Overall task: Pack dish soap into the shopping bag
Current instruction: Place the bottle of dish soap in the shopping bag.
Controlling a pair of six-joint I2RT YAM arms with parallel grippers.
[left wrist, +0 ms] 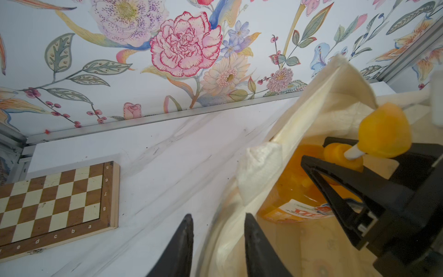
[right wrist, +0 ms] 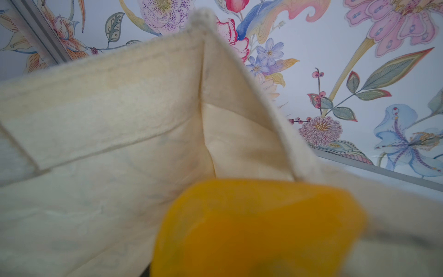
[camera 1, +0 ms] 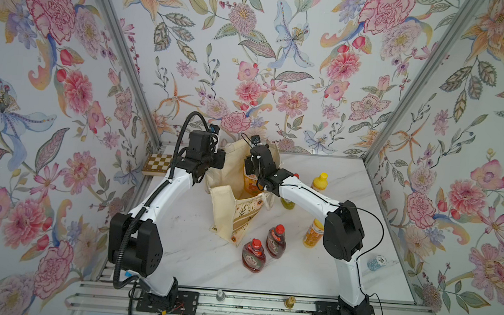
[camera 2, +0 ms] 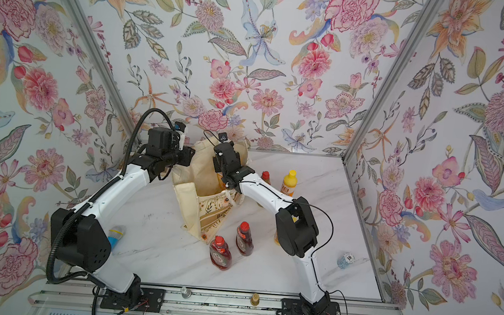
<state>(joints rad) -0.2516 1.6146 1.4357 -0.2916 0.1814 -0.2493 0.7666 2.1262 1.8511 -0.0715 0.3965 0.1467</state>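
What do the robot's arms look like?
Both the left arm and right arm have smooth white links with chunky black joints and black, tapered jaws. A ribbed black hose runs along the left; a thin black cable loops off the right.

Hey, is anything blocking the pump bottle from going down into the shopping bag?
Nothing visible does. The right pincer grips the pump bottle by its neck, its body already inside the open mouth of the shopping bag. The bag's floor is out of sight.
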